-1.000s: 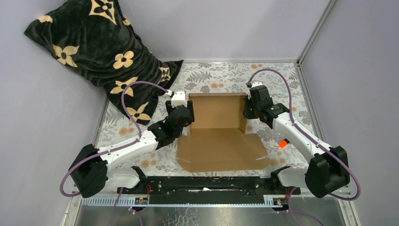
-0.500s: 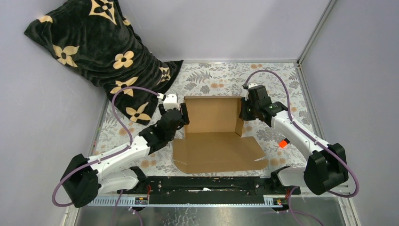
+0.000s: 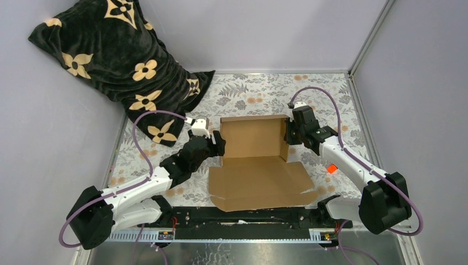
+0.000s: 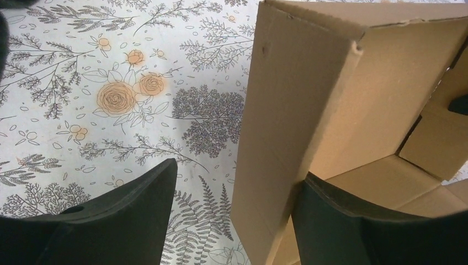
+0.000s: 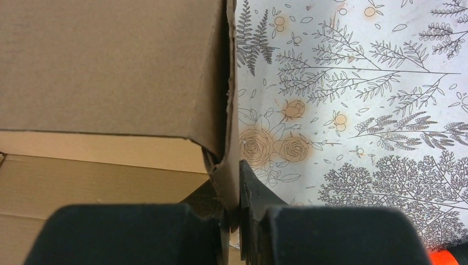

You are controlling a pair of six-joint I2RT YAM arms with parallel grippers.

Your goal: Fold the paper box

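Partly upright brown paper box (image 3: 259,168), right hand (image 5: 234,185) tight on one wall, left hand (image 4: 238,175) wide astride another.

**Room behind, walls at the sides**

The table (image 3: 265,88) lies bare beyond the paper box (image 3: 254,138). Its upright left wall stands between the wide jaws of the left gripper (image 3: 219,144). The right gripper (image 3: 287,138) pinches the right wall. A pillow (image 3: 110,49) blocks the far-left corner.

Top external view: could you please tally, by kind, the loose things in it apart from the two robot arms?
Paper box: 1
Black flowered pillow: 1
Small orange object: 1
Total: 3
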